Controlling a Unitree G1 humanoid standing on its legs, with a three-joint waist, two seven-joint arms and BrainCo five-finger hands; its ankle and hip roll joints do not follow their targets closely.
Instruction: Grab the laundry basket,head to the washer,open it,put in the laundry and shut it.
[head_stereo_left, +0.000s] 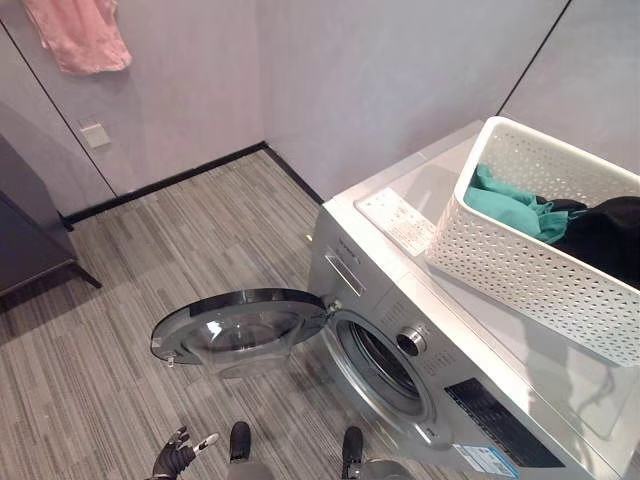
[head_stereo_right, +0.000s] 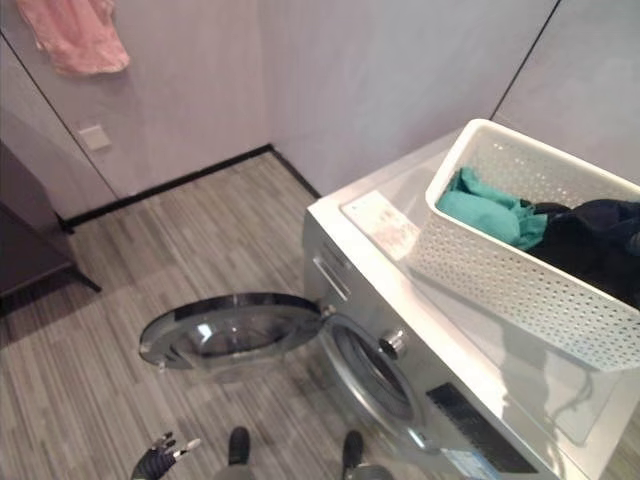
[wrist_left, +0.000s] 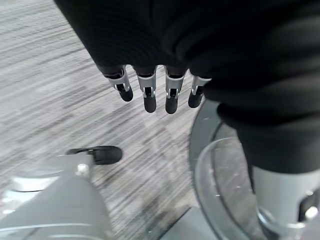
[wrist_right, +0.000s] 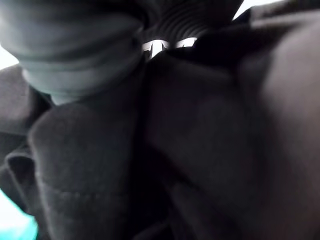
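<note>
The white perforated laundry basket (head_stereo_left: 520, 265) stands on top of the silver washer (head_stereo_left: 400, 215), at its right end. In it lie a teal cloth (head_stereo_left: 505, 205) and a black cloth (head_stereo_left: 605, 235). The washer's round glass door (head_stereo_left: 240, 330) hangs wide open to the left, and the dark drum opening (head_stereo_left: 385, 365) is exposed. My left hand (head_stereo_left: 178, 455) hangs low near the floor, on my side of the door, with its fingers (wrist_left: 150, 92) straight and holding nothing. My right hand (wrist_right: 187, 20) is pressed up against black cloth (wrist_right: 200, 150), which hides its fingers; a strip of teal (wrist_right: 15, 225) shows beside it.
A pink garment (head_stereo_left: 78, 35) hangs on the far wall above a wall socket (head_stereo_left: 95, 133). A dark cabinet (head_stereo_left: 25, 230) stands at the left. The striped grey floor (head_stereo_left: 200, 230) stretches between the washer and the wall.
</note>
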